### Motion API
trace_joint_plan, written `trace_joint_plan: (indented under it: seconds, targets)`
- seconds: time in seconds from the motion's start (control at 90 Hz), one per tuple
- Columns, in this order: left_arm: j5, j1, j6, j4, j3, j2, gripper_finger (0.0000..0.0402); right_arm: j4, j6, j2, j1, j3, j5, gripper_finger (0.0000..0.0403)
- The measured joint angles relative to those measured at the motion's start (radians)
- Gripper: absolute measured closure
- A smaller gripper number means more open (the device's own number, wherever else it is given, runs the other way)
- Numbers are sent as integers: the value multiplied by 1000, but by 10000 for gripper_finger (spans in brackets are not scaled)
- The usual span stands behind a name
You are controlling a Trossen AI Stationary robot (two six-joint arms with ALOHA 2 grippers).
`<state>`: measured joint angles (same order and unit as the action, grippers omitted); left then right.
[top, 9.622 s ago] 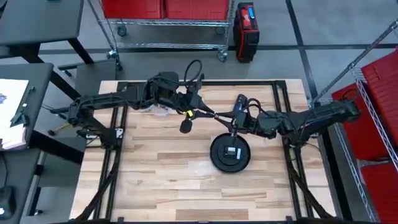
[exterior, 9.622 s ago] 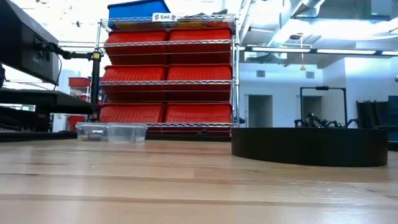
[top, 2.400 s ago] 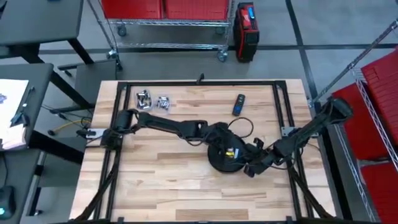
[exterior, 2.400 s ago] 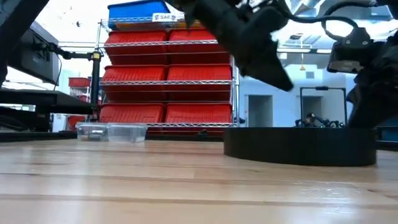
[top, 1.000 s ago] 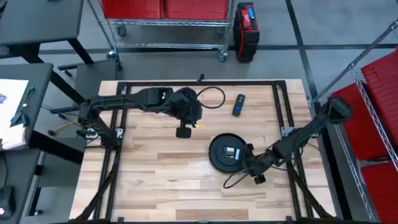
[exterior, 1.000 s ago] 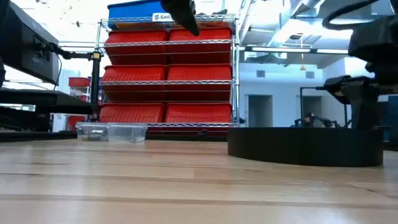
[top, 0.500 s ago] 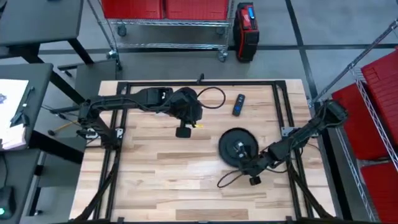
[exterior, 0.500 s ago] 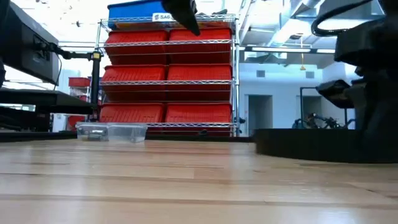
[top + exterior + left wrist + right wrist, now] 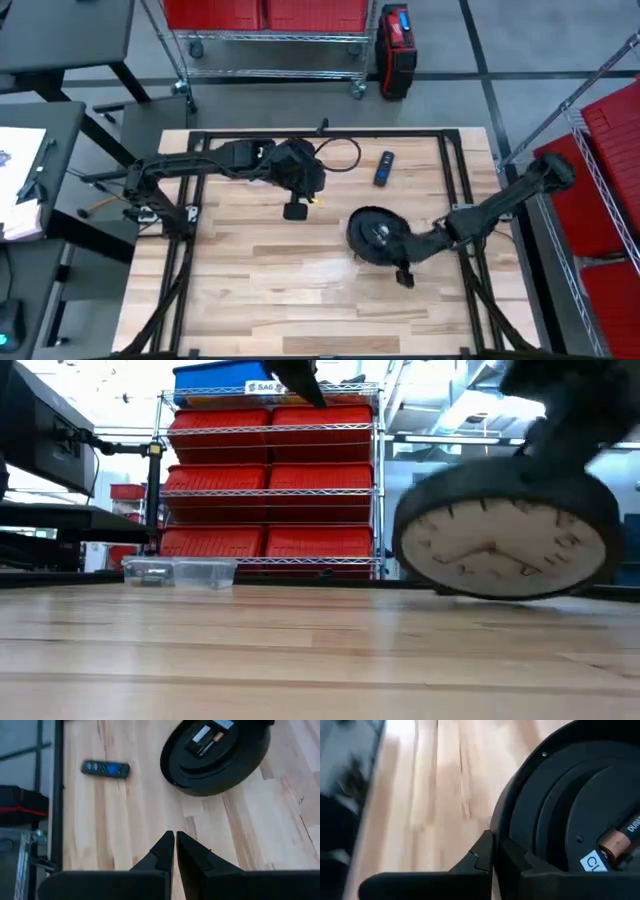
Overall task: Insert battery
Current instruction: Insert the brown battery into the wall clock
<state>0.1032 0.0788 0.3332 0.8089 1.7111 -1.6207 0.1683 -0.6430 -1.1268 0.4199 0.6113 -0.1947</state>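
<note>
High view: the right gripper [image 9: 403,272] grips the rim of the round black clock [image 9: 376,235], tipping it up. Low view: its white dial [image 9: 500,550] shows. Left wrist view: the left gripper [image 9: 174,851], pinched together and empty, hovers well apart from the clock, whose battery [image 9: 216,738] sits in the back.

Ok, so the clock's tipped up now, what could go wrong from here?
1. The right claw pinches only the rim of the wall clock, which is tilted up off the wooden table. It could slip and drop.
2. The battery sits exposed in the clock's back, so further tipping might shake it loose.
</note>
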Motion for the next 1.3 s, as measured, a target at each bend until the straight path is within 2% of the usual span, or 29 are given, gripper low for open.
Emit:
trace_joint_plan:
  seconds: [0.067,0.133,0.244,0.367,0.489,0.644,0.878,0.967,1.089,1.222,1.3]
  targets:
    - [0,3,9,-10,0,17,402,-24,-39,32,-46,-7,21,402]
    - [0,5,11,-16,0,30,402,-119,-71,46,-99,-44,81,403]
    - [0,7,11,-22,1,55,402,-410,-168,37,-191,-142,169,403]
    - [0,7,-11,-13,1,73,402,-762,-262,-15,-283,-243,194,403]
    - [0,7,-21,-4,1,82,402,-1032,-320,-98,-348,-317,218,403]
    - [0,6,-32,2,1,82,402,-1279,-375,-234,-406,-360,261,403]
    - [0,6,-42,10,1,82,402,-1732,-503,-473,-425,-369,317,403]
    - [2,6,-36,-11,1,82,402,-1742,-535,-502,-419,-359,371,403]
    - [-16,11,-23,-36,1,82,391,-1741,-536,-514,-404,-343,382,403]
    - [-104,29,-19,-11,1,69,349,-1730,-531,-505,-409,-334,408,403]
    - [-108,32,-19,-14,2,44,314,-1729,-531,-505,-409,-333,409,403]
